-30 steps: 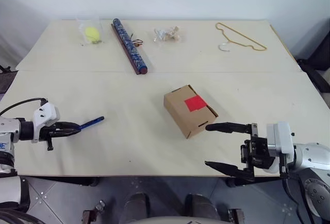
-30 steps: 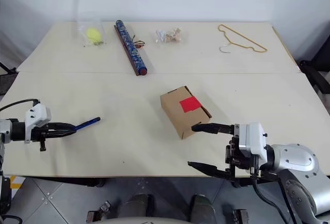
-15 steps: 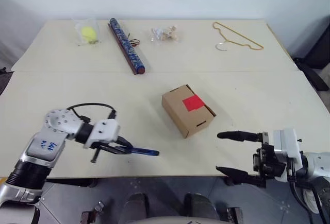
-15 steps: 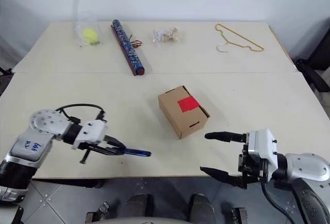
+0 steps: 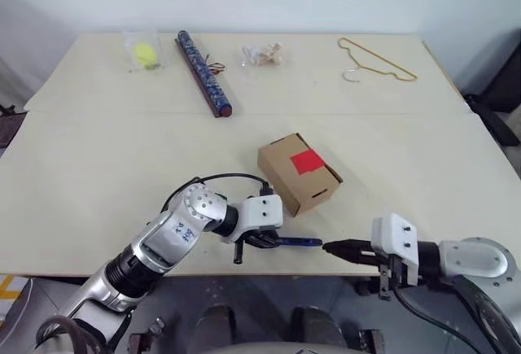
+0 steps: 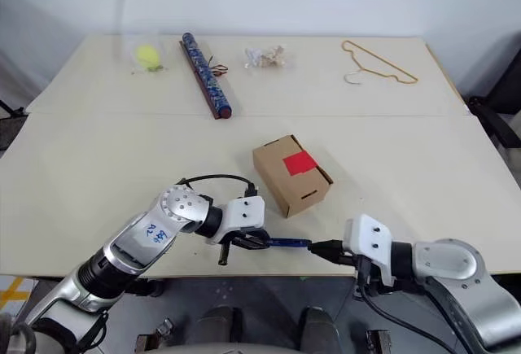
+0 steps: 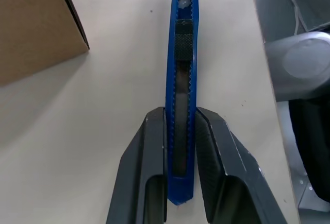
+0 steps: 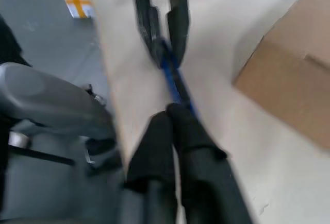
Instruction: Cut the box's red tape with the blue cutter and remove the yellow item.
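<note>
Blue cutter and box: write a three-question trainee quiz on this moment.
1. True or false: the left claw is shut on the blue cutter.
2. Where is the red tape? A) peeled off and lying on the table B) stuck on top of the box C) wrapped round the yellow wire hanger
3. Fill in: the right claw, fingers together, meets the cutter's free ____.

Key: 1 true; 2 B; 3 tip. In the left wrist view both fingers press the cutter's sides, and in the right wrist view the closed fingers reach its end.
</note>
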Tool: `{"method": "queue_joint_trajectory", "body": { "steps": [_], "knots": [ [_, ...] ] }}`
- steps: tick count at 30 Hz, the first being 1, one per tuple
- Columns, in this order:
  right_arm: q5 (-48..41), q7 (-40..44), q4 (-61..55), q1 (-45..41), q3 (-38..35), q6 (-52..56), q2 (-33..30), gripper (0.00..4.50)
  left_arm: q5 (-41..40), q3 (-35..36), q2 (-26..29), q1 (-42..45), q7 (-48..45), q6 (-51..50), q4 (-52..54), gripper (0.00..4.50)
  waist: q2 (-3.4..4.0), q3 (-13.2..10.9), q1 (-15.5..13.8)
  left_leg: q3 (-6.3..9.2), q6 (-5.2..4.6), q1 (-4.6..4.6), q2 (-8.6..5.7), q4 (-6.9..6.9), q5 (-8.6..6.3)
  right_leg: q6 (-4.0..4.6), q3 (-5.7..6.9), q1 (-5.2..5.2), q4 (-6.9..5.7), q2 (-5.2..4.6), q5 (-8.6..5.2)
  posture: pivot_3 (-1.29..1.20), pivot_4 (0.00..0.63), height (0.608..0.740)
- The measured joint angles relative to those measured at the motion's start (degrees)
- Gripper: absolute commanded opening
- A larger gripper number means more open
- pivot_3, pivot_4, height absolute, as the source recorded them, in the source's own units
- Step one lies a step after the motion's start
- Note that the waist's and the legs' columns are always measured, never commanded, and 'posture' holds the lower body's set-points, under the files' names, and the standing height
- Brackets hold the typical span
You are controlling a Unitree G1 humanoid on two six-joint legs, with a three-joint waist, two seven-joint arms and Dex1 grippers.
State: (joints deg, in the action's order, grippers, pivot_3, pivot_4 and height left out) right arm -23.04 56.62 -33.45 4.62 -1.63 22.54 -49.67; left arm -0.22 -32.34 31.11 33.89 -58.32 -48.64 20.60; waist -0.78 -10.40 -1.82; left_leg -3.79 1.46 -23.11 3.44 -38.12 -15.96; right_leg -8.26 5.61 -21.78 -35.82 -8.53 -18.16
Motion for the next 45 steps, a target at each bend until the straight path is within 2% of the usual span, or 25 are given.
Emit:
{"method": "queue_joint_trajectory", "body": {
  "steps": [5,11,19,28,36,40,43,45],
  "knots": [
    [1.09,-1.51,2.2,-5.31,5.7,6.2,0.54,0.02,0.05,-1.57,0.25,1.77,0.59,-1.93,0.55,0.44,0.0,0.0,0.02,0.01,0.0,-0.01,0.0,-0.01,0.0,0.01,0.0,0.02,0.04,0.0,0.0,0.0,0.15,0.74],
    [4.03,-2.84,5.57,-10.21,10.88,8.2,1.87,0.02,0.07,-2.47,0.95,2.14,1.29,-2.69,1.46,0.44,0.01,0.0,0.13,0.01,-0.01,-0.01,0.01,-0.01,-0.01,0.01,0.01,0.03,0.03,0.01,0.0,0.0,0.15,0.74],
    [5.71,-3.01,6.3,-12.22,13.23,8.78,2.56,0.02,-0.02,-2.65,1.25,2.16,2.01,-4.74,2.7,0.44,0.02,0.01,0.3,0.01,-0.01,0.02,0.01,-0.01,-0.01,0.01,0.01,0.03,0.0,0.01,0.0,0.0,0.15,0.74],
    [8.49,-4.82,6.98,-15.68,18.38,9.73,9.12,0.02,-0.01,-3.59,0.87,3.18,2.31,-5.39,2.52,0.44,0.04,0.04,0.23,0.01,-0.01,0.05,0.01,-0.02,-0.01,0.02,0.01,0.07,0.02,0.0,0.0,0.0,0.15,0.74],
    [9.01,-5.35,6.92,-16.69,19.7,11.35,11.52,0.02,-0.21,-3.71,1.32,3.25,2.31,-4.9,2.48,0.44,0.07,0.07,0.3,0.02,-0.02,0.05,0.01,-0.01,-0.01,0.02,0.01,0.09,0.03,0.01,0.0,0.0,0.15,0.74],
    [6.62,-4.89,4.59,-13.55,16.84,12.43,10.24,0.02,-0.28,-3.68,1.73,2.68,2.53,-3.7,2.98,0.44,0.08,0.07,0.24,0.02,-0.03,0.03,0.01,0.01,-0.03,0.01,0.02,0.07,0.05,0.0,0.0,0.0,0.15,0.74],
    [-0.53,-4.93,1.89,-11.25,9.11,18.39,9.26,0.64,-0.57,-2.17,4.22,0.46,2.34,1.83,3.25,0.44,0.09,0.06,0.48,-0.01,0.01,-0.02,0.04,0.02,-0.07,0.02,0.0,-0.03,0.02,0.0,0.01,0.0,0.15,0.74],
    [-6.72,-5.44,-0.62,-11.04,2.64,23.47,8.32,1.29,-0.57,-0.47,5.82,-1.64,2.47,7.67,2.78,0.44,0.13,0.04,0.61,-0.05,0.01,-0.02,0.08,0.05,-0.08,0.05,0.0,-0.11,-0.03,0.01,0.02,0.0,0.15,0.74]
  ]
}}
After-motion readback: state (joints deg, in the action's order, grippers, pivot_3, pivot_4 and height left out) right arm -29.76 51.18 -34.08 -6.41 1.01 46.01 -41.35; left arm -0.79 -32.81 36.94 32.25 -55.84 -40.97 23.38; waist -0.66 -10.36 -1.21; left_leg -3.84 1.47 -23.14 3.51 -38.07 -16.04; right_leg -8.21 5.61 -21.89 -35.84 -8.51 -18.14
